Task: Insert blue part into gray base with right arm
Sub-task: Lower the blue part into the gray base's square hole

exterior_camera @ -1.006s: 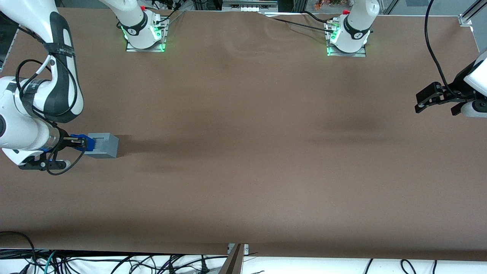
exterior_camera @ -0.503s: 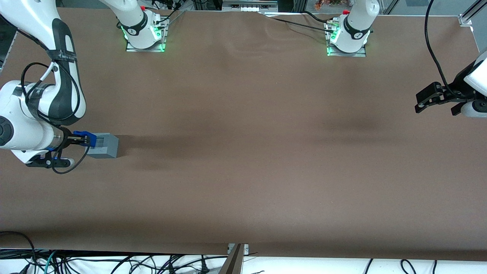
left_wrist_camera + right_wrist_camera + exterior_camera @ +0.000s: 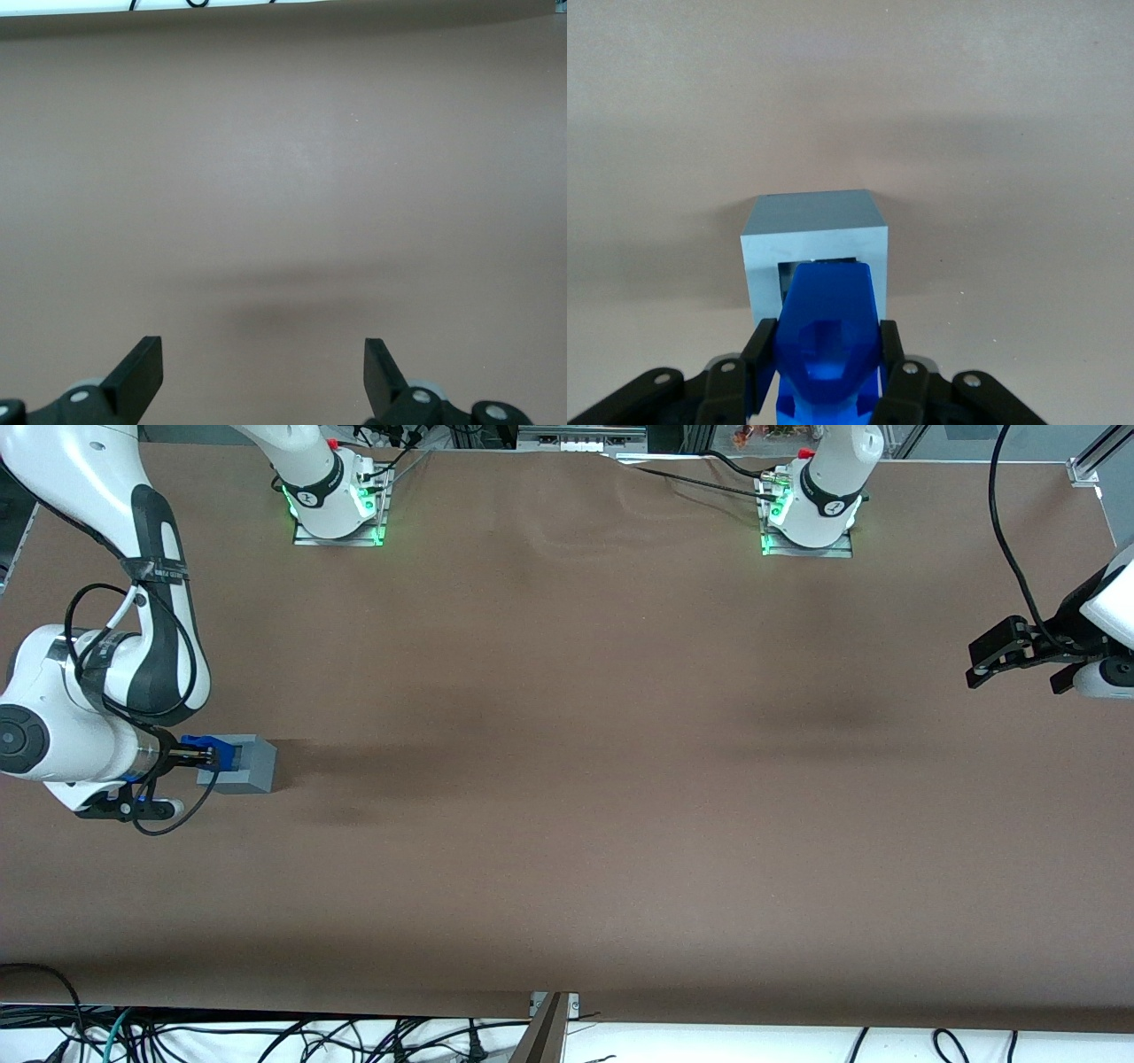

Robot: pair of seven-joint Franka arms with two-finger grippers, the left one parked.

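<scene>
The gripper (image 3: pixel 829 372) is clamping the blue part (image 3: pixel 829 341), hovering it over the gray base (image 3: pixel 815 241)'s square recess (image 3: pixel 819 266); alignment looks nearly complete, with insertion remaining.

**Blue part over gray base recess**

Gray base (image 3: pixel 239 765): light-gray cube, upright on table at working arm's end, square recess facing up. Blue part (image 3: pixel 829 341): angular, bright blue, clamped in the gripper (image 3: pixel 826 365), tip over the recess opening.
</scene>
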